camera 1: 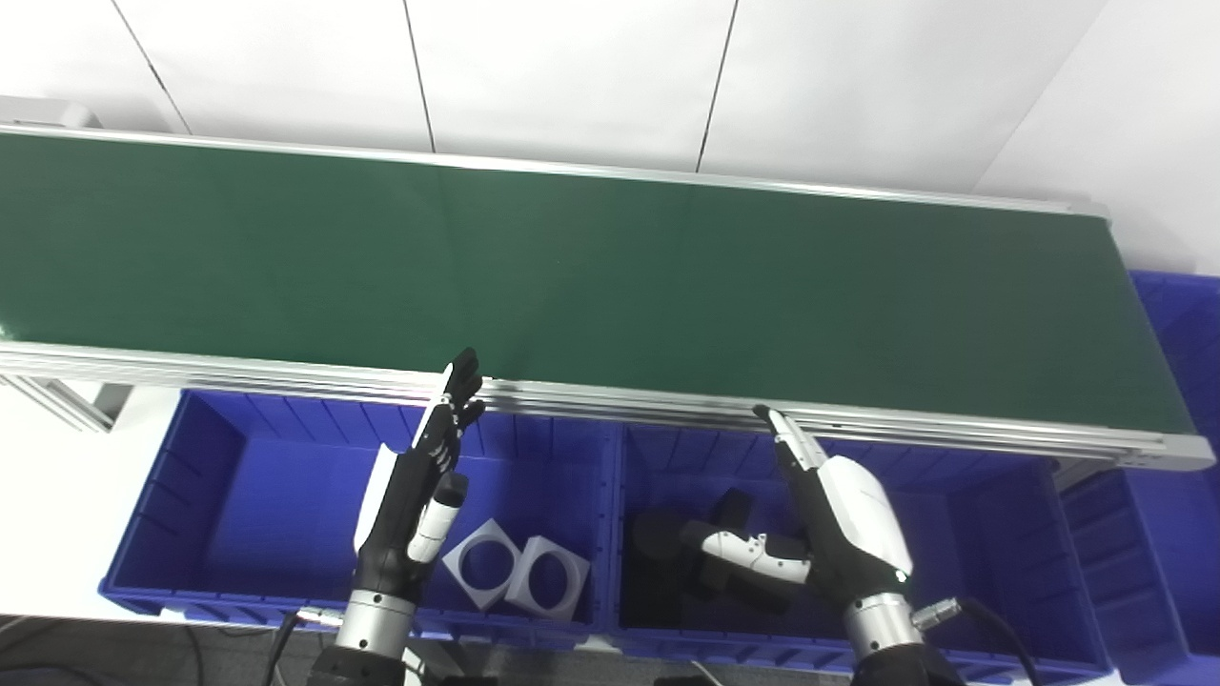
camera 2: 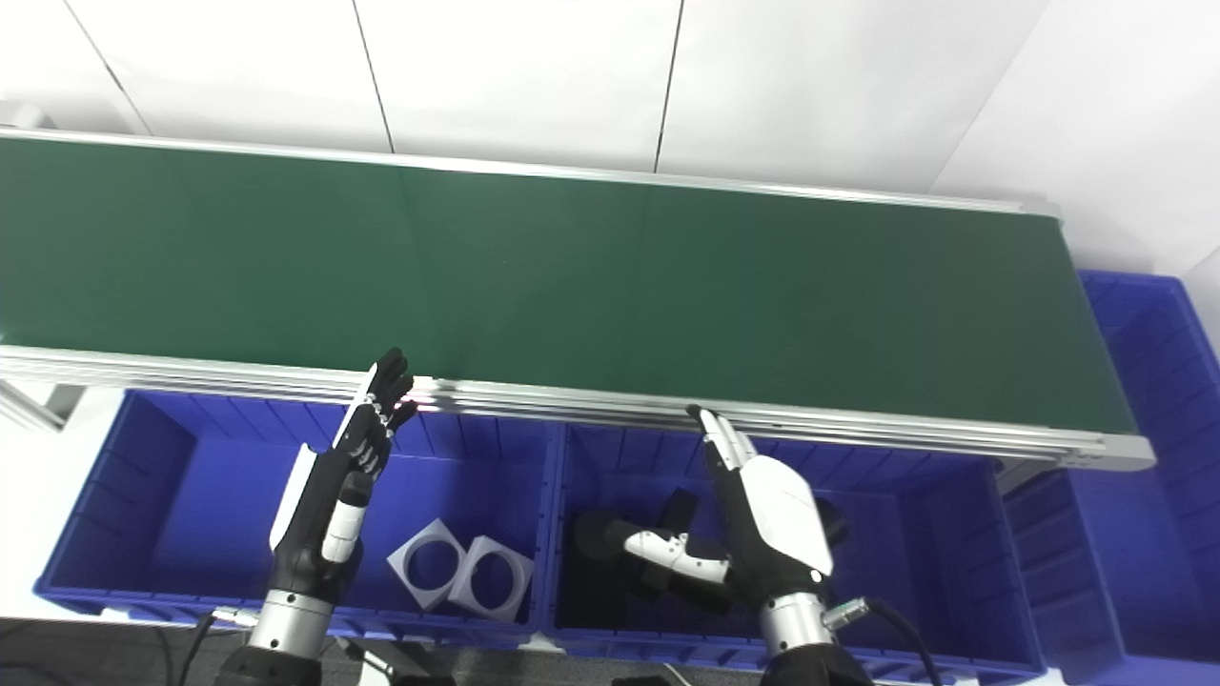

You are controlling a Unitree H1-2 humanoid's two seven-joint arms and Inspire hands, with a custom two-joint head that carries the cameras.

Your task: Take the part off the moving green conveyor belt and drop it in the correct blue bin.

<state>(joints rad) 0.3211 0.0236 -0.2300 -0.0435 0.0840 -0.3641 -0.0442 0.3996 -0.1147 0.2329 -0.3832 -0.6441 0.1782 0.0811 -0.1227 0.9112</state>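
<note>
The green conveyor belt [camera 1: 591, 276] runs across the view and carries no part that I can see. My left hand [camera 1: 419, 486] is open and empty, fingers pointing up, over the left blue bin [camera 1: 200, 457]. That bin holds two grey square parts with round holes [camera 1: 515, 570]. My right hand [camera 1: 839, 519] is open and empty, fingers straight and thumb out to the left, over the middle blue bin [camera 1: 991, 534]. That bin holds several black parts [camera 1: 667, 548], partly hidden by the hand.
The belt's aluminium frame rail [camera 1: 610, 400] runs along the bins' far edges, under both hands' fingers. A third blue bin [camera 1: 1182, 324] stands at the belt's right end. White wall panels lie behind the belt.
</note>
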